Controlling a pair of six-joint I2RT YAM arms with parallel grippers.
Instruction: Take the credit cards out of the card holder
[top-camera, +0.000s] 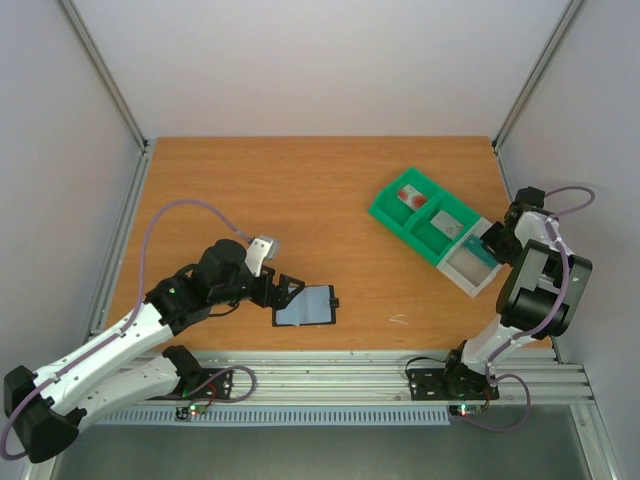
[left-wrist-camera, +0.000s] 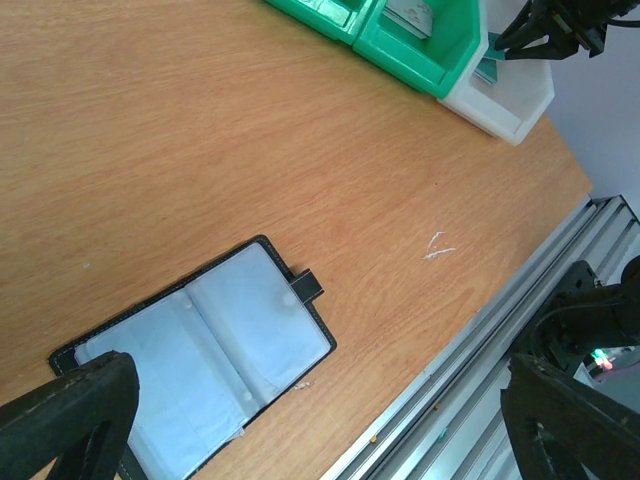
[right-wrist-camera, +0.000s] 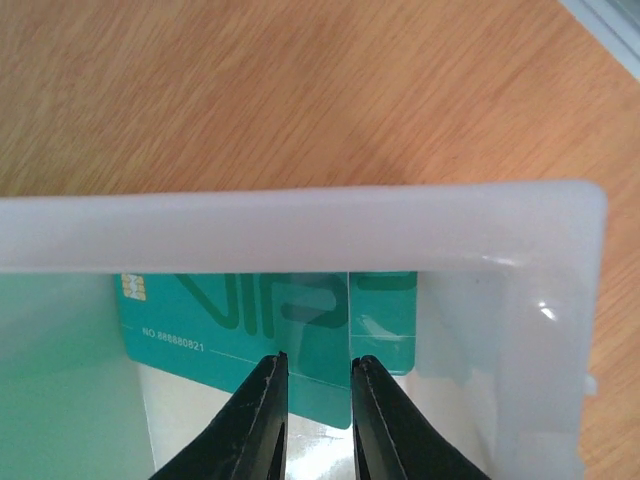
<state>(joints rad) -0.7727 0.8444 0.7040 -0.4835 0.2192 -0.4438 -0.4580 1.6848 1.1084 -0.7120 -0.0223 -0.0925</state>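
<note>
The card holder (top-camera: 306, 304) lies open on the table, black-edged with blue-grey lining; its slots look empty in the left wrist view (left-wrist-camera: 210, 350). My left gripper (top-camera: 283, 294) is wide open at the holder's left end, with one finger (left-wrist-camera: 70, 415) over its corner. My right gripper (top-camera: 487, 243) hangs over a white bin (top-camera: 470, 264). In the right wrist view its fingers (right-wrist-camera: 268, 420) stand a narrow gap apart just above the teal-green card (right-wrist-camera: 220, 310), which lies inside the bin (right-wrist-camera: 300, 225). The pale card with the red mark (top-camera: 409, 196) lies in the green tray (top-camera: 392, 215).
The green compartmented tray (left-wrist-camera: 420, 50) and the white bin (left-wrist-camera: 505, 95) stand together at the right back. A grey card (top-camera: 450, 227) lies in another tray compartment. A metal rail (top-camera: 330, 375) runs along the table's near edge. Small white scratches (left-wrist-camera: 437, 247) mark the wood.
</note>
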